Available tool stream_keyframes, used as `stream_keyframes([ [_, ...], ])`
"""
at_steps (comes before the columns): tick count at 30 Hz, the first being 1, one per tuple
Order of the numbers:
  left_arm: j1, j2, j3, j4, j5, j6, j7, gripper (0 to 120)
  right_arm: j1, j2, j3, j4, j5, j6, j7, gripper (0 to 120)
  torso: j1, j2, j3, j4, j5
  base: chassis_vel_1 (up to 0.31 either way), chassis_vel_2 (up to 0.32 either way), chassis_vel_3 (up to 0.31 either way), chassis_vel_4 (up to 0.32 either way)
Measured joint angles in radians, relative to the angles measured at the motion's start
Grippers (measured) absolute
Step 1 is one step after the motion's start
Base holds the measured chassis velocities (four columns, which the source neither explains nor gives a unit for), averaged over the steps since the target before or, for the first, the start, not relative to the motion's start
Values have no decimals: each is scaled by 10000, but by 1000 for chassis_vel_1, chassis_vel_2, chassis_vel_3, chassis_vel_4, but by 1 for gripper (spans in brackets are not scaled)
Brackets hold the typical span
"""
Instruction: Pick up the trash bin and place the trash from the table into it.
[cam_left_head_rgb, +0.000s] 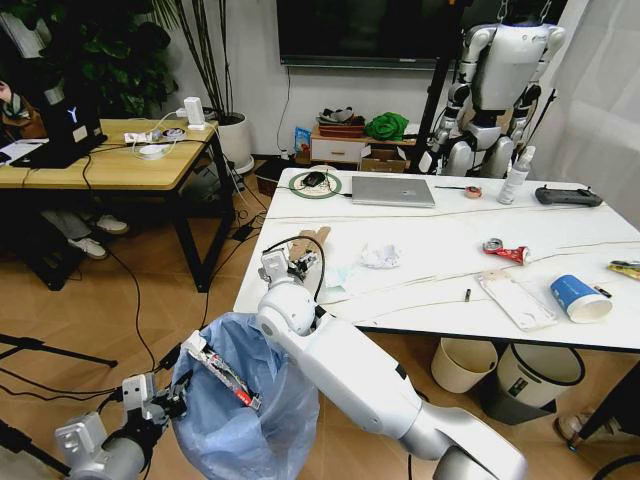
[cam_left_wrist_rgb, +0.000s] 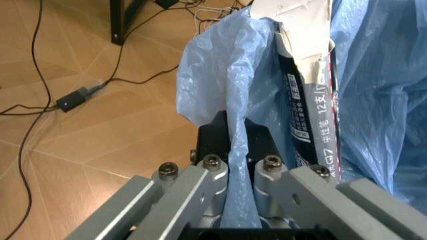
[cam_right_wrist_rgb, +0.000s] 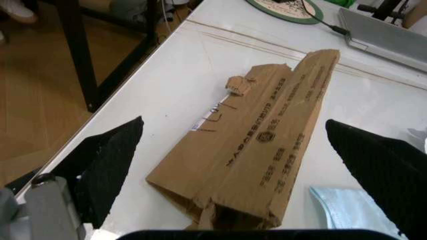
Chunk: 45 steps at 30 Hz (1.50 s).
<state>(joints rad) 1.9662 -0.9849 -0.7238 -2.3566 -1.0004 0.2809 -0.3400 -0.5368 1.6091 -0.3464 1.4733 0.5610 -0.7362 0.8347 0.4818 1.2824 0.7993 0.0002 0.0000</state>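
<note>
With the left gripper (cam_left_wrist_rgb: 230, 165) low at the near left, jaws pinching the bin (cam_left_head_rgb: 240, 410) bag's rim, the right gripper (cam_right_wrist_rgb: 233, 165) at the worktop's (cam_left_head_rgb: 440, 250) near-left edge should drop squarely and close, since the cardboard (cam_right_wrist_rgb: 260, 145) lies between its spread jaws.

The right hand (cam_left_head_rgb: 283, 268) hides part of the torn cardboard (cam_left_head_rgb: 312, 243); cup's (cam_left_head_rgb: 580, 298) print illegible.

The head camera looks forward and down over the white marble-look worktop (cam_left_head_rgb: 450, 270). The left wrist camera sits close against the crinkled light-blue bag-lined trash bin (cam_left_wrist_rgb: 373, 100). The right wrist camera, seemingly just above the worktop's near left corner, shares the torn brown cardboard (cam_right_wrist_rgb: 260, 150) with the head view.
</note>
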Motion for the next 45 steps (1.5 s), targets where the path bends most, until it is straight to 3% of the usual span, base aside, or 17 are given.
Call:
stream_keyframes([
  [6,-6,11,23,24,-3,0,4,0,11,-77,264,3,346,3,116,100,0,0,0,0,1,0,0,0,0],
  [15,-6,40,-1,26,-9,0,11,0,-87,-206,1009,18,2483,8,380,100,0,0,0,0,1,0,0,0,0],
  [27,-57,11,82,89,-4,1,17,0,-224,-409,1346,-43,2704,9,243,100,0,0,0,0,0,0,0,0,0],
  [37,-56,17,83,89,9,6,23,0,-119,-46,1417,-235,2927,179,-66,100,0,0,0,1,0,0,0,0,0],
  [41,-62,17,83,88,12,6,29,0,-109,-19,1375,-337,2863,435,-283,90,0,0,0,1,0,0,0,0,0],
  [45,-75,26,86,88,12,6,33,0,-124,-18,1331,-437,2657,616,-443,72,0,0,0,0,0,0,0,0,0],
])
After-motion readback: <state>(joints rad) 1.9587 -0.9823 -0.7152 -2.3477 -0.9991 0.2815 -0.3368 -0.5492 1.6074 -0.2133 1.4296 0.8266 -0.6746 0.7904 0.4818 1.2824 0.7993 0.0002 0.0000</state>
